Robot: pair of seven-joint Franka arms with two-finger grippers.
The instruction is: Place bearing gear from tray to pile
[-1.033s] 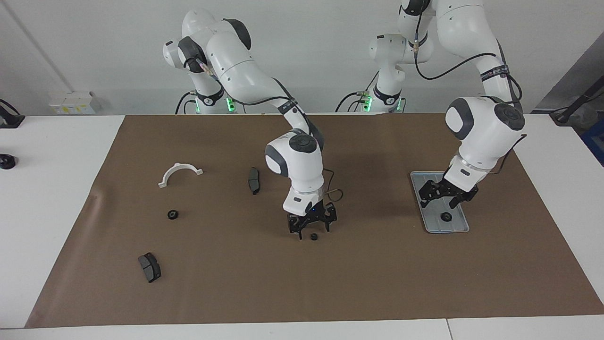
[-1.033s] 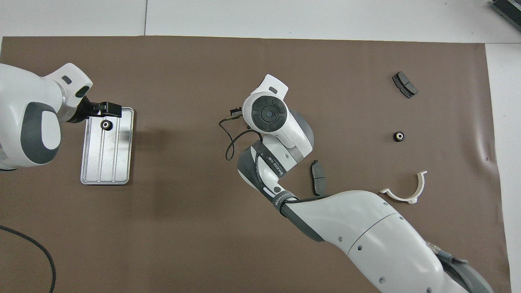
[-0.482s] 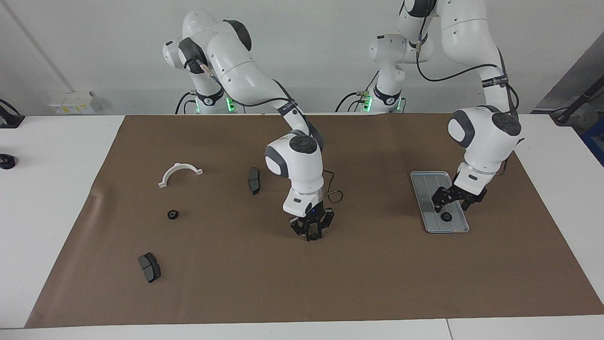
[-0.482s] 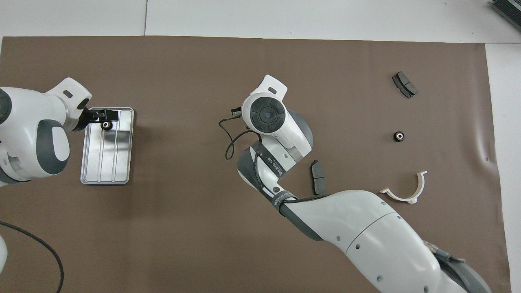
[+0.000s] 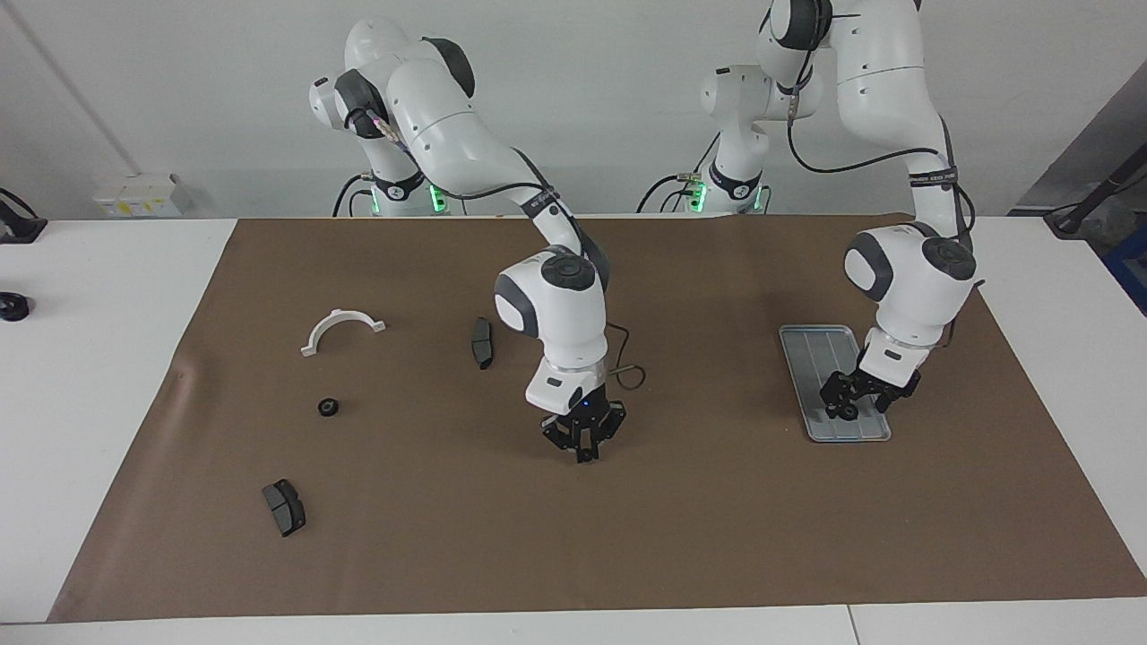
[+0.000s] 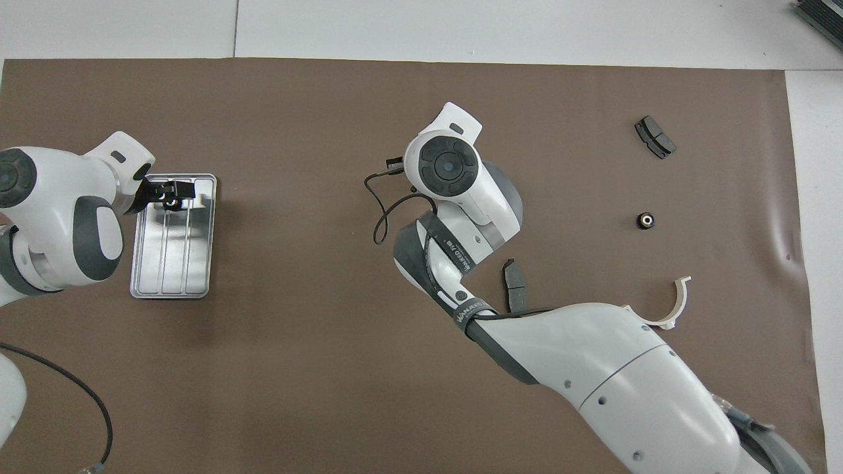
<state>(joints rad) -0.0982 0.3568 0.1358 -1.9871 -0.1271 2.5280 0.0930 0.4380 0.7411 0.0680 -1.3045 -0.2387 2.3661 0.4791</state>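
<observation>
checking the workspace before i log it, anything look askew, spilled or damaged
Nothing looks damaged or spilled. The brown paper mat has a small wrinkle at its edge toward the right arm's end, near the white half-ring bracket. A loose cable loop hangs beside the right gripper.

A brown mat (image 5: pixel 717 537) covers the middle of the white table (image 5: pixel 107 358) and lies under the right tool (image 5: pixel 584 448) and the left tool (image 5: pixel 862 400). On bare table, well apart from the right tool toward the right arm's end, sit a small black round part (image 5: pixel 11 306) and a white box (image 5: pixel 139 193), the box nearer the robots.
</observation>
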